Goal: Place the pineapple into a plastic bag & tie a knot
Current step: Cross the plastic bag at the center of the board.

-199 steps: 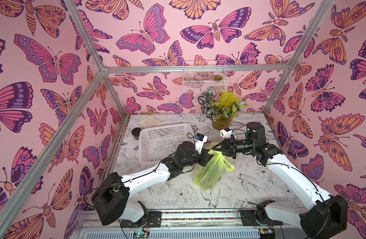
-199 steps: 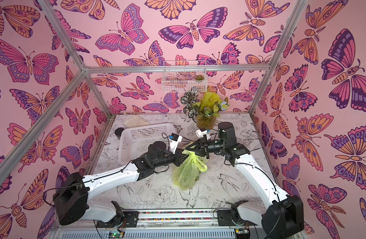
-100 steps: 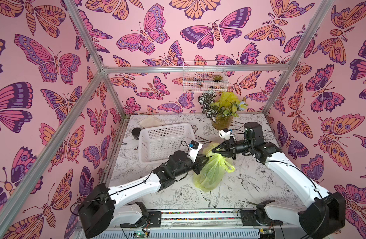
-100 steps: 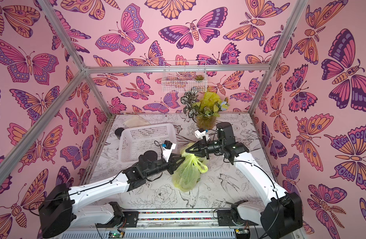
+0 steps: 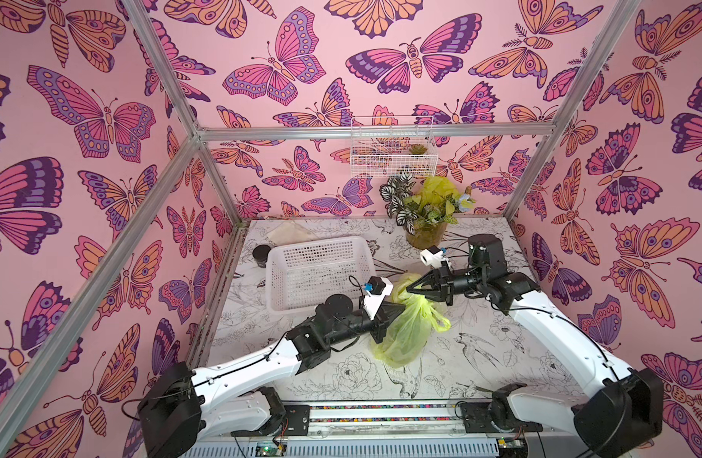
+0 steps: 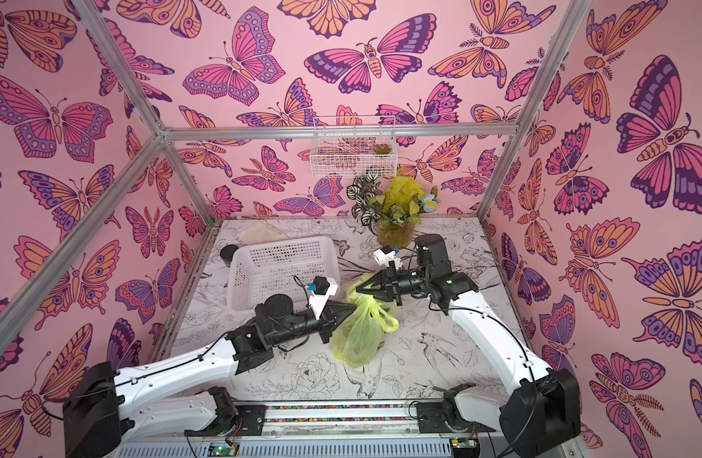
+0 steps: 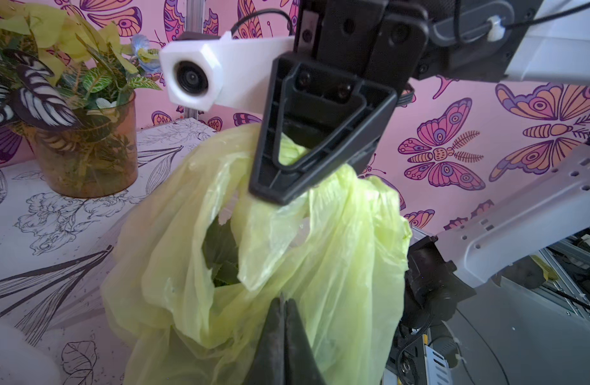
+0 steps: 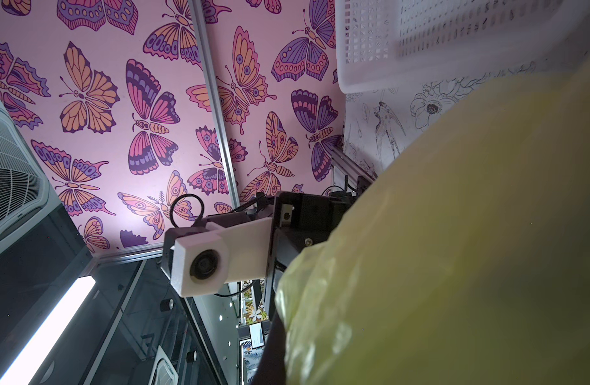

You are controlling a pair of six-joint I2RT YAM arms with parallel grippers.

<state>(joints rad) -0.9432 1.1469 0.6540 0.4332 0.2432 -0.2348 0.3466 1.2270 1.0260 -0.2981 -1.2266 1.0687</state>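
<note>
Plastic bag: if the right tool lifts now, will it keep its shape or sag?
Likely floppy: the plastic bag is thin, wrinkled film hanging slack from the right tool. Probably bottom-heavy, since leaves show inside.

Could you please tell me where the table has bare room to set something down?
Bare table lies between the plastic bag and the right arm, and along the front edge before the bag. It is crowded mid-table: the right hand is shut on the bag and the left hand is shut right beside it, with the white basket behind and the potted plant at the back.
</note>
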